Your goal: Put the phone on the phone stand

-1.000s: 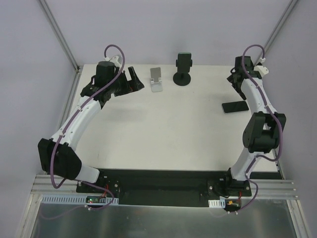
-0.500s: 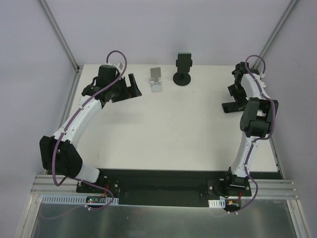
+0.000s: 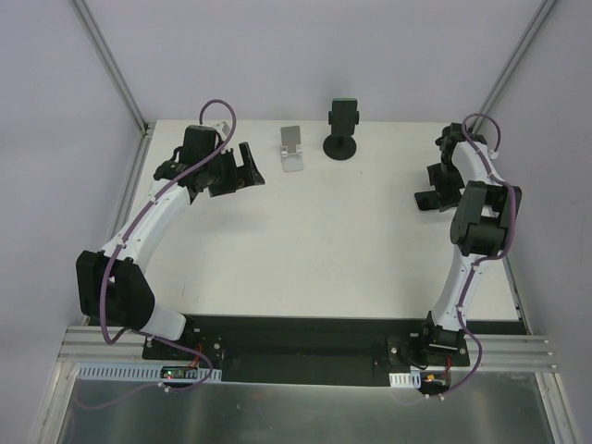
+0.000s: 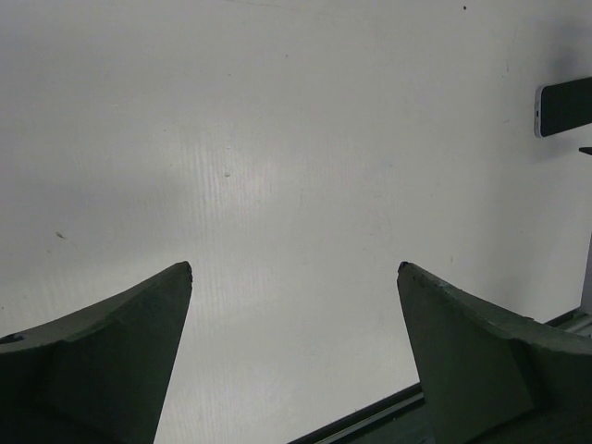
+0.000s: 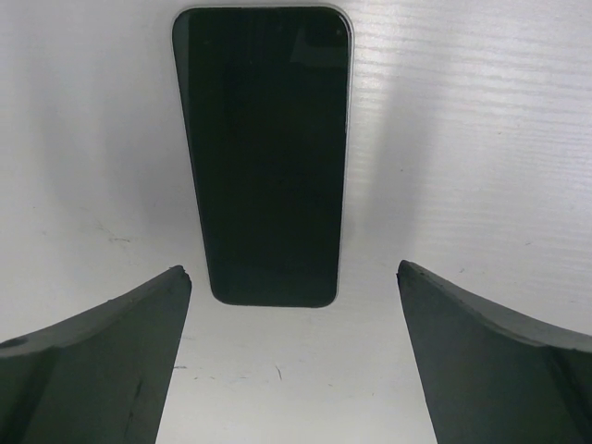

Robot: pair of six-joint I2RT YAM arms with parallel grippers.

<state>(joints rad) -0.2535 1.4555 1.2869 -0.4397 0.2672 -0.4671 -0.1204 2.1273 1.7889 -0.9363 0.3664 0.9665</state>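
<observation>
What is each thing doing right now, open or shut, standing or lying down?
Thin black glossy smartphone: lying flat, screen dark.
Black round-based phone stand: upright, no phone on it.
Small silver metal stand: upright, empty.
Left arm: jaws open, empty.
Right arm: jaws open, astride the smartphone's end.

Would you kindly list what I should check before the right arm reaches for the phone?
1. Open right pincer: ok, its jaws stand wider than the phone.
2. The phone lined up between the jaws: ok, slightly off centre.
3. The phone flat on the table, nothing on it: ok.
4. Upright phone stand, its cradle holding nothing: ok.
5. Cradle wide enough for the phone: cannot tell.
6. Open left pincer apart from the phone stand: ok, it is past the silver holder.
</observation>
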